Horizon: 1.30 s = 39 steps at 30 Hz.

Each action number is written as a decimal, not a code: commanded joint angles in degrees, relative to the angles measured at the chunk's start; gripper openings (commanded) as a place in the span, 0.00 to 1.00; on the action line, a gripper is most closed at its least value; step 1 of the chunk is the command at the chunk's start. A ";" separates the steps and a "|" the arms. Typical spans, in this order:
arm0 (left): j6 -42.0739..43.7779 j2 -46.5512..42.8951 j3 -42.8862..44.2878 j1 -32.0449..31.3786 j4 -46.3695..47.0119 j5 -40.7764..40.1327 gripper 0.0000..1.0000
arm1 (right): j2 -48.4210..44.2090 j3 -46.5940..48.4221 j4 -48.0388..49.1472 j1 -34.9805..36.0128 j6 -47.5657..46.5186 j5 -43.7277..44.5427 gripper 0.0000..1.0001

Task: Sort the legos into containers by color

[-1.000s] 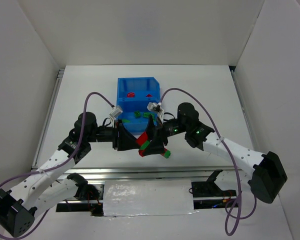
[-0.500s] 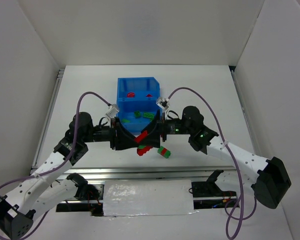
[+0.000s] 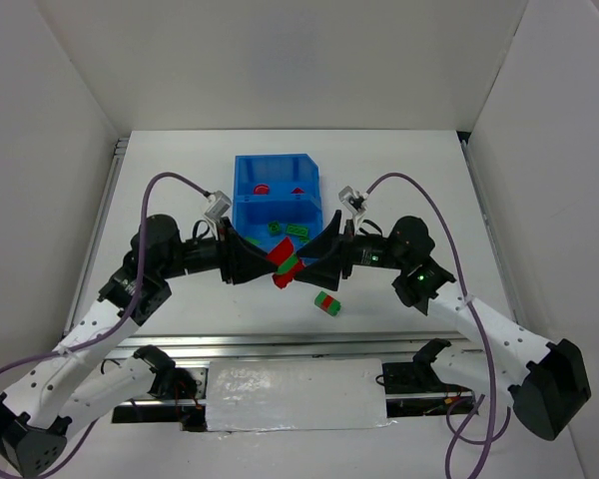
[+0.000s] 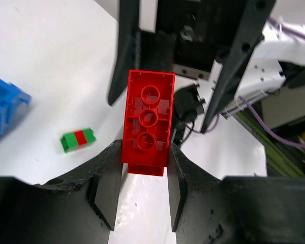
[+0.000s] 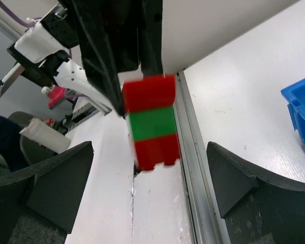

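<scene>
Noted bare bench (image 3: 180,180) left and right of blue bin (image 3: 276,200); found room on the bin's near side crowded by both arms; found left end effector (image 4: 145,162) pinching red-green-red stack (image 3: 285,261) just before the bin's near wall; found right end effector (image 5: 152,178) spread wide, flanking the stack without contact; logged green-red-green stack (image 3: 326,302) on bench, nearer still.

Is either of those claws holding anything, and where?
The left gripper pinches a red-green-red lego stack by one red end brick; the right gripper holds nothing.
</scene>
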 commanded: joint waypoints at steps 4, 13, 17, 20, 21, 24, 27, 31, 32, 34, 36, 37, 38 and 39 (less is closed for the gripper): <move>0.90 -0.60 5.77 -0.24 -0.38 -5.85 0.00 | -4.89 -0.02 0.68 -0.33 0.13 3.01 1.00; -3.58 -0.69 3.65 -0.16 7.72 -0.22 0.00 | 0.29 -1.97 20.73 0.02 10.23 -3.67 0.97; -4.73 -1.30 2.43 -0.16 9.48 0.40 0.00 | 2.05 -1.79 25.65 -0.06 12.35 -3.93 0.82; -4.73 -0.78 2.34 -0.16 9.48 0.57 0.00 | 2.05 -1.96 26.89 0.02 12.88 -3.85 0.71; -4.73 -0.60 2.34 -0.24 9.48 0.83 0.00 | 2.14 -2.05 27.06 0.11 12.97 -3.76 0.69; -5.17 0.02 1.98 -0.24 10.62 1.36 0.00 | 2.84 -2.58 29.78 0.46 14.28 -4.02 0.55; -4.64 0.19 2.34 -0.24 9.57 0.14 0.00 | 3.81 -2.84 31.37 0.46 14.81 -5.42 0.25; -4.64 0.28 2.60 -0.24 9.65 -0.22 0.00 | 3.81 -3.98 31.63 0.46 14.73 -5.25 0.14; -4.73 0.45 2.69 -0.16 9.74 -0.04 0.00 | 3.72 -4.07 31.72 0.46 14.73 -5.25 0.14; -4.47 0.89 3.04 -0.24 9.57 0.57 0.08 | 3.81 -3.81 31.46 0.55 14.73 -5.60 0.13; -3.85 0.98 3.04 -0.24 9.65 1.97 0.26 | 3.81 -3.37 31.20 0.46 14.81 -6.04 0.12; -3.67 0.81 2.69 -0.24 9.39 2.15 0.60 | 3.81 -3.37 30.85 0.64 14.90 -6.04 0.12; -3.67 0.63 2.43 -0.24 9.22 1.98 0.71 | 3.90 -3.28 30.85 0.55 14.81 -6.13 0.12; -3.67 0.55 2.08 -0.24 9.82 2.33 0.77 | 3.98 -3.28 30.58 0.55 14.55 -6.22 0.12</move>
